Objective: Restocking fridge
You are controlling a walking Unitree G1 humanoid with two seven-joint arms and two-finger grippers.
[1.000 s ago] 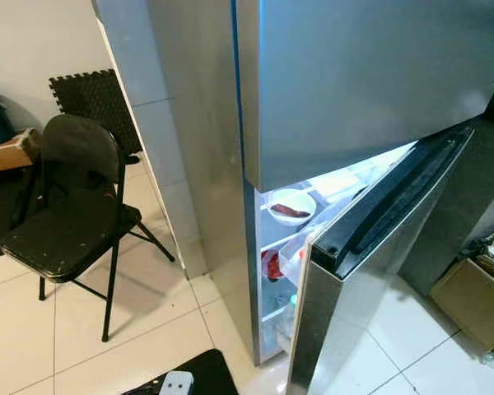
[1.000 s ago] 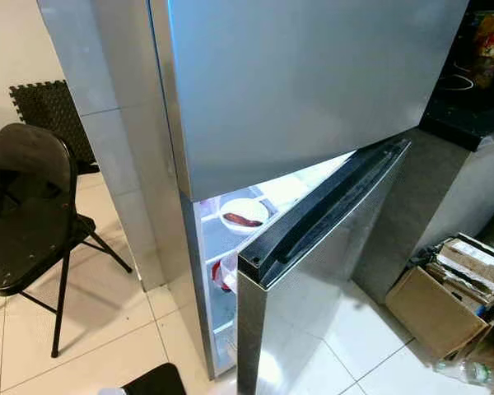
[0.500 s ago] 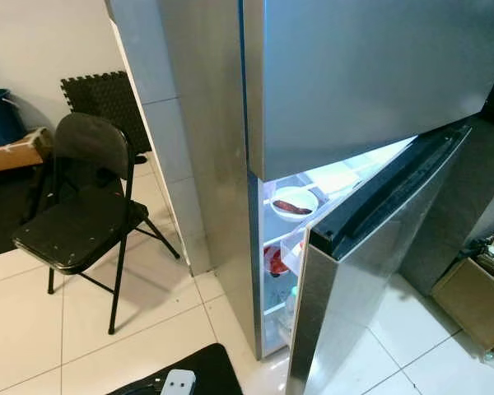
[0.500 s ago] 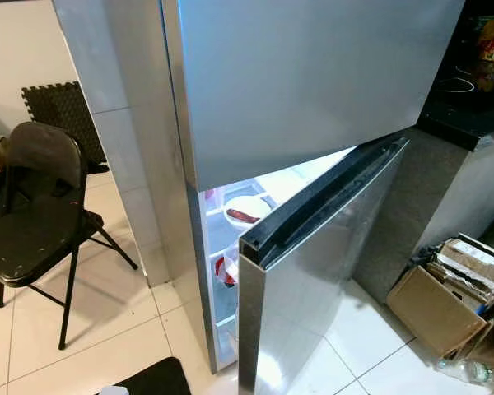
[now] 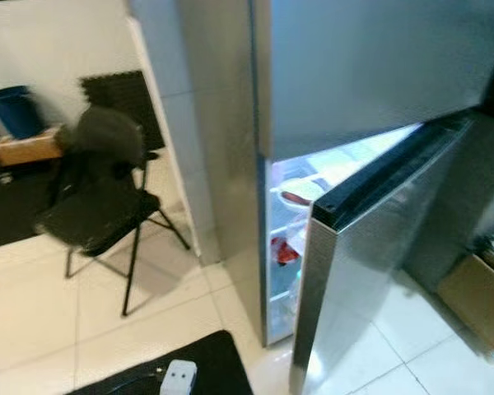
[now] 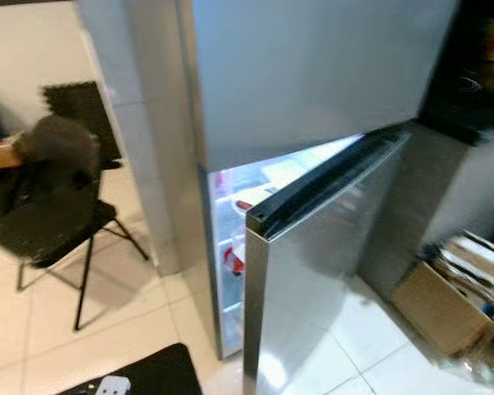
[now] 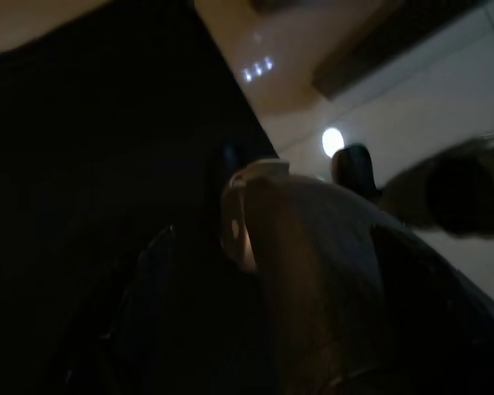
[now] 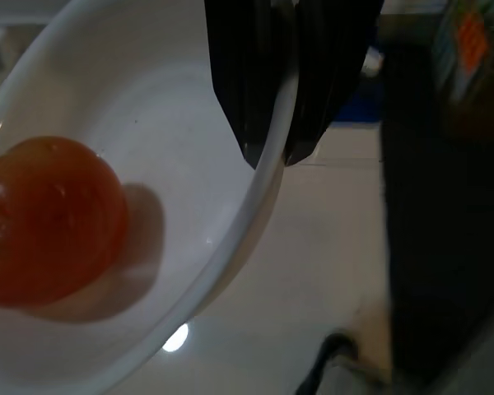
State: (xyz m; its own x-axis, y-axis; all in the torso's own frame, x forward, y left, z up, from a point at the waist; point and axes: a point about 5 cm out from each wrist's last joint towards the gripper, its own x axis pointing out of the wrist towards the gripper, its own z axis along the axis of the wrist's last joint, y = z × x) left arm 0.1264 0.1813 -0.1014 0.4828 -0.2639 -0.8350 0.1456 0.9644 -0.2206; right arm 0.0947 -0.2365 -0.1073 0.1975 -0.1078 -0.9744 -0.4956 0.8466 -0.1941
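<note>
Right wrist view: the right gripper (image 8: pixel 272 156) has its two black fingers (image 8: pixel 239 74) pinched on the rim of a white bowl (image 8: pixel 189 271), one finger inside the rim and one outside. An orange-red rounded fruit (image 8: pixel 45 222) lies in the bowl, well apart from the pinched rim. Pale floor tile shows beyond the bowl's edge.

Left wrist view: very dark. The left gripper (image 7: pixel 313 271) is a dim rounded shape; whether its fingers are spread or closed cannot be told.

Eye views, blurred:
- Fridge (image 5: pixel 379 74), stainless steel, upper door shut.
- Lower fridge door (image 5: pixel 370 263), ajar, with a black strip along its top edge; lit interior visible through the gap.
- Inside the fridge, on an upper shelf: a white dish (image 5: pixel 300 191) holding something reddish.
- Inside the fridge, one shelf lower: a red item (image 5: pixel 286 251), too blurred to identify.
- Black folding chair (image 5: pixel 103 193), on the floor left of the fridge, well apart from it.
- Blue bin (image 5: pixel 15 109), beyond the chair, far left of the fridge.
- Cardboard box (image 6: pixel 445 309), on the floor right of the fridge.
- Black mat (image 5: pixel 173 374), on the tile in front of the fridge, with a small white part of the robot in view in front of it.
</note>
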